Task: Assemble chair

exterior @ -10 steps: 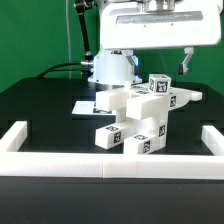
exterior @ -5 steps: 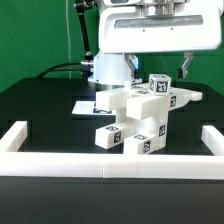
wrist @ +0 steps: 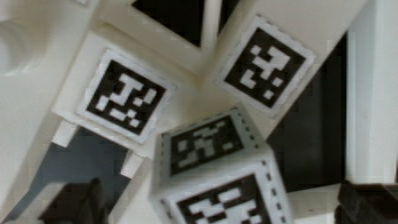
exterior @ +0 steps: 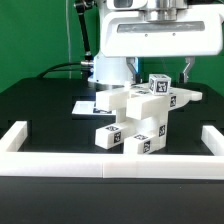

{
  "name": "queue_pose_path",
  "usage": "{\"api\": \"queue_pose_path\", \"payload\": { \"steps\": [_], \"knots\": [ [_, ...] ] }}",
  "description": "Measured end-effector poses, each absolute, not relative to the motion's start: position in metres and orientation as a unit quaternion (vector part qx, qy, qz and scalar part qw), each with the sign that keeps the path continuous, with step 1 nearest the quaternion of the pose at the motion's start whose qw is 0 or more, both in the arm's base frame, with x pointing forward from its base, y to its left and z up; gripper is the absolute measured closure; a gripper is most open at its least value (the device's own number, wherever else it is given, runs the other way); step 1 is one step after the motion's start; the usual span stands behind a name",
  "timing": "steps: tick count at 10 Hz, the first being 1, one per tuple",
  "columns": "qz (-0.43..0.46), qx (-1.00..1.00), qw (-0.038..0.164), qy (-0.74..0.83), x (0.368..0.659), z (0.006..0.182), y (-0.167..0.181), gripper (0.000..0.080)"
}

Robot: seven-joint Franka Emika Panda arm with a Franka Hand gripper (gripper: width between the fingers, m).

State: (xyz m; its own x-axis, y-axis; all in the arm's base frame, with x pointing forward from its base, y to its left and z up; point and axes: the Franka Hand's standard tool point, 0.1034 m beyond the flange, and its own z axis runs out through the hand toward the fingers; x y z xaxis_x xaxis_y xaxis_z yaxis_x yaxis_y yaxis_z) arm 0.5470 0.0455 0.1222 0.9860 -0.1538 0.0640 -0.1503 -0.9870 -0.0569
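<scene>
The chair (exterior: pixel 140 112) stands partly built at the table's middle, a cluster of chunky white panels and square legs with black-and-white tags. Its topmost tagged piece (exterior: pixel 160 85) sits just under my gripper (exterior: pixel 160 67). The gripper hangs directly above, open, and its two dark fingers (exterior: pixel 186 64) straddle that top piece without touching it. In the wrist view the tagged white pieces (wrist: pixel 125 95) fill the picture. There the gripper (wrist: pixel 222 205) shows a dark fingertip (wrist: pixel 71 200) at either side of a tagged block (wrist: pixel 231 190), nothing gripped.
A low white border wall (exterior: pixel 24 136) runs along the left, front and right of the black table. The marker board (exterior: pixel 84 105) lies flat behind the chair, on the exterior view's left. The robot base (exterior: pixel 110 68) stands at the back.
The gripper has come down a little toward the top of the chair. Its fingers stay wide apart. The chair parts have not moved.
</scene>
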Motion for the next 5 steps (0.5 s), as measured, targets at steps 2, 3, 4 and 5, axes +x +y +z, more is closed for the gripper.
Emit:
{"api": "queue_pose_path", "payload": {
  "steps": [2, 3, 4, 5],
  "knots": [
    [-0.035, -0.996, 0.027, 0.077, 0.5474, 0.1231, 0.0449, 0.0151],
    [-0.034, -0.996, 0.026, 0.078, 0.5473, 0.1227, 0.0446, 0.0260],
    [-0.034, -0.996, 0.026, 0.078, 0.5472, 0.1225, 0.0443, 0.0425],
    [-0.035, -0.996, 0.026, 0.078, 0.5474, 0.1226, 0.0439, 0.0425]
  ]
}}
